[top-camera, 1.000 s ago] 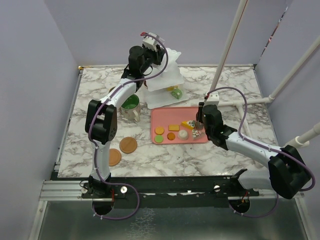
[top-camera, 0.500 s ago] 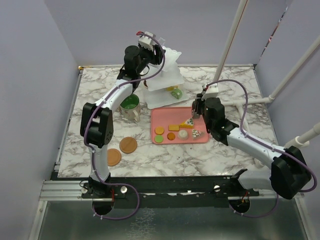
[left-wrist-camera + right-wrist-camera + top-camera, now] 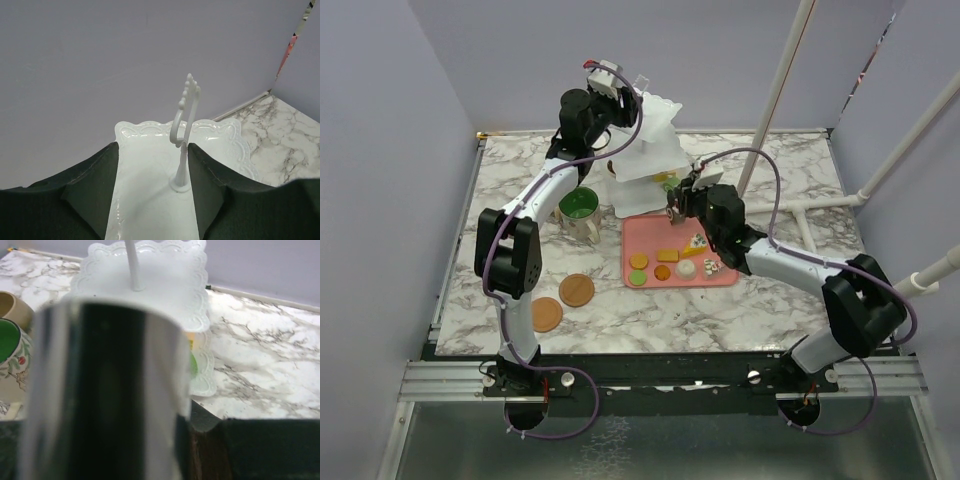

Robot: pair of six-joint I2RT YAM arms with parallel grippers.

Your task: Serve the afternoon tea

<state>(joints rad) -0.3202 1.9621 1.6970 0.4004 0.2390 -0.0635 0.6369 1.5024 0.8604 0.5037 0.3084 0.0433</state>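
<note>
While the left tool (image 3: pixel 152 150) hangs spread open over the stand (image 3: pixel 645 155), with the upright handle (image 3: pixel 185 115) between its fingers, the right tool (image 3: pixel 675 198) sits by the stand's lowest tier, on its right; a blurred dark shape fills its own view, and it is mostly closed, most likely holding something; the pastries (image 3: pixel 638 262) lie on the tray (image 3: pixel 645 232) just near of it, so the right arm is likely the closer one for them; the mug (image 3: pixel 580 207) and coasters (image 3: pixel 577 290) lie left.

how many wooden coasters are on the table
2. The first coaster lies left of the pink tray; the second coaster sits beside it, further left and nearer the front edge. None seems hidden.
</note>
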